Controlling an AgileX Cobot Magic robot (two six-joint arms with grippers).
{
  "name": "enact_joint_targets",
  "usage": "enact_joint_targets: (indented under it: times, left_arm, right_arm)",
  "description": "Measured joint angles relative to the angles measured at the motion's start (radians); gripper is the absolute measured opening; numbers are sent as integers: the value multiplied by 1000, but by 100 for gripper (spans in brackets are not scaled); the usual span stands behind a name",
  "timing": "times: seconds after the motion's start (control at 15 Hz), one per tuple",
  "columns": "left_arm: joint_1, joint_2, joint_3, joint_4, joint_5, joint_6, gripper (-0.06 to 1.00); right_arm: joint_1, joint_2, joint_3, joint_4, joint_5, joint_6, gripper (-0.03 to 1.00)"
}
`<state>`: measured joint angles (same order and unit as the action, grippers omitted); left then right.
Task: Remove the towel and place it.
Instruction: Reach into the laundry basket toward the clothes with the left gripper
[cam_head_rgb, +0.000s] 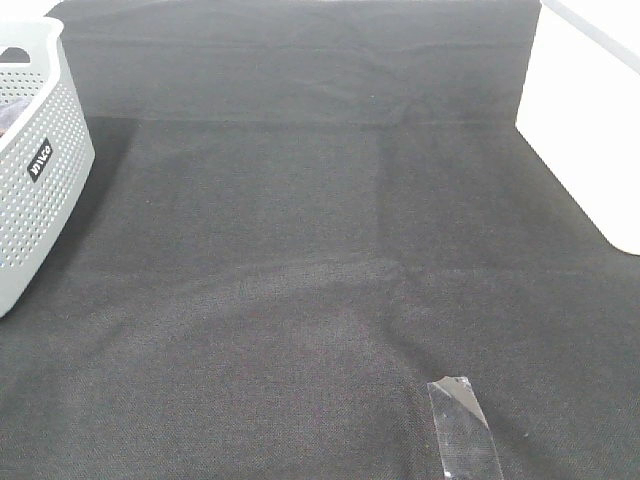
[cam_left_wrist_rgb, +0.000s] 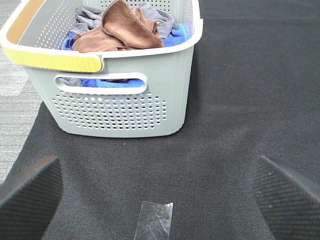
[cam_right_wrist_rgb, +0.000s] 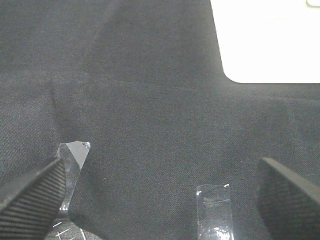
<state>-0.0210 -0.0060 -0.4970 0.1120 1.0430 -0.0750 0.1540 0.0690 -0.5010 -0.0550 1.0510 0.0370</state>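
Basket (cam_head_rgb: 40, 190) sits at left edge of counter (cam_head_rgb: 300, 250); towel (cam_left_wrist_rgb: 120, 30) inside, atop other cloths (cam_left_wrist_rgb: 87, 17). Box (cam_head_rgb: 580, 120) far right. 1 tape strip (cam_head_rgb: 462, 425) front, right of centre.

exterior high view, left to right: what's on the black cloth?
grey perforated basket at the left edge → clear tape strip near the front → white box at the right edge, partly out of frame.
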Motion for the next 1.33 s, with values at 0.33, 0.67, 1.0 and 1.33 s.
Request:
enact_joint_targets:
  times: [0.33,0.67,1.0,1.33]
  left_arm:
    - [0,0,0,1,0,0,98]
    - [0,0,-3,20,-18,0,98]
    - [0,25,-44,77,-41,0,98]
    - [0,280,-125,113,-46,-41,98]
  right_arm:
    - [0,0,0,0,0,0,96]
    - [0,0,0,0,0,0,96]
    - [0,0,0,0,0,0,96]
    - [0,0,0,0,0,0,96]
